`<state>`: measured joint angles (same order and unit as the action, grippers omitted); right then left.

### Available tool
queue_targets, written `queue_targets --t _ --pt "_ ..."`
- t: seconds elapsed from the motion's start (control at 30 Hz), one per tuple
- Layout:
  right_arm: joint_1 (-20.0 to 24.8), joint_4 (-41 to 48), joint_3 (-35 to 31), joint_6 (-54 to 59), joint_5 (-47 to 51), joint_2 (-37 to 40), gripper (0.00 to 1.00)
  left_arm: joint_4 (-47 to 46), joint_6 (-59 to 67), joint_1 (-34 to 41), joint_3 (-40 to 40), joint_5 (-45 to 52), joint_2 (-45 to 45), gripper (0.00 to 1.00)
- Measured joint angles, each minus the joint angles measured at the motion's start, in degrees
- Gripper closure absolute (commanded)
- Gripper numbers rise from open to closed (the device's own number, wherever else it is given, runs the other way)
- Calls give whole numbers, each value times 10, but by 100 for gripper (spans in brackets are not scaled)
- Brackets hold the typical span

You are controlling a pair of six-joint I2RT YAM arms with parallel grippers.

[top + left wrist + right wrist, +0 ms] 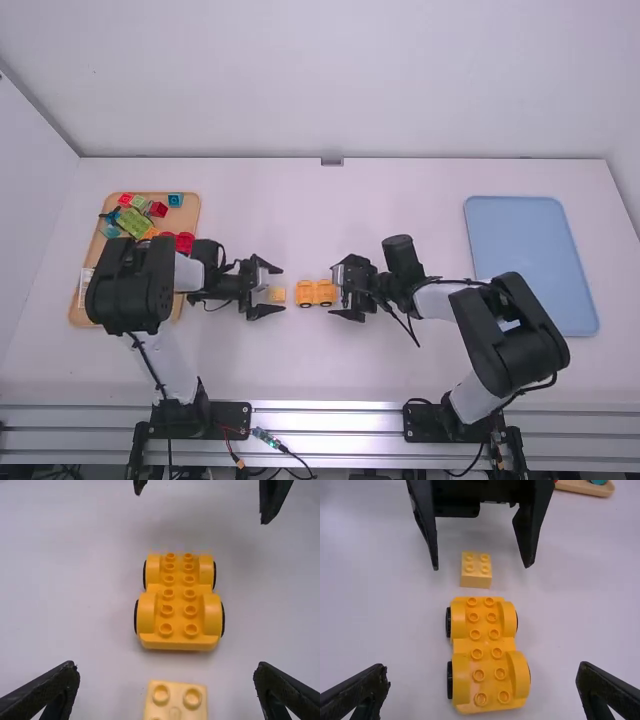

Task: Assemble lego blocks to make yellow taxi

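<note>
Facing each other over the middle of the bench [330, 210], the left pincer [481, 567] and the right pincer [483, 665] are both spread wide, with nothing in their hold. Between the left one's fingers sits a pale yellow four-stud block [475, 572]; beside it, apart, the orange-yellow wheeled base [316, 293] lies studs up, a touch nearer the bench's front edge than its back. I'd say we're at building up from the base: next, the left should close squarely on the block, while the right steadies the base for stacking.
</note>
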<state>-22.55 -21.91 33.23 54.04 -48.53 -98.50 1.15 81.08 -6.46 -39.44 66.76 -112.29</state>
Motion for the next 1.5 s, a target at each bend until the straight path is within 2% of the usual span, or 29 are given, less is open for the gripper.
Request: queue_targets --t 0.2,0.4,0.63,0.97,1.27,1.37,1.5 --pt "0 0 0 0 -1 0 1 -34 15 0 -17 -28 -12 15" --pt "0 0 0 0 -2 0 1 -105 71 0 -33 -38 -16 16" --pt "0 -2 0 0 -3 0 1 -66 90 1 -34 -38 -16 21" --pt "0 -4 0 0 -4 0 1 -60 85 1 -35 -25 -43 17" --pt "0 -4 0 2 -4 0 1 -194 117 2 -103 -14 -75 24" --pt "0 -5 0 0 -4 0 1 -234 150 2 -116 -14 -75 31" --pt "0 -4 0 0 -4 0 1 -237 170 2 -117 -14 -75 36"
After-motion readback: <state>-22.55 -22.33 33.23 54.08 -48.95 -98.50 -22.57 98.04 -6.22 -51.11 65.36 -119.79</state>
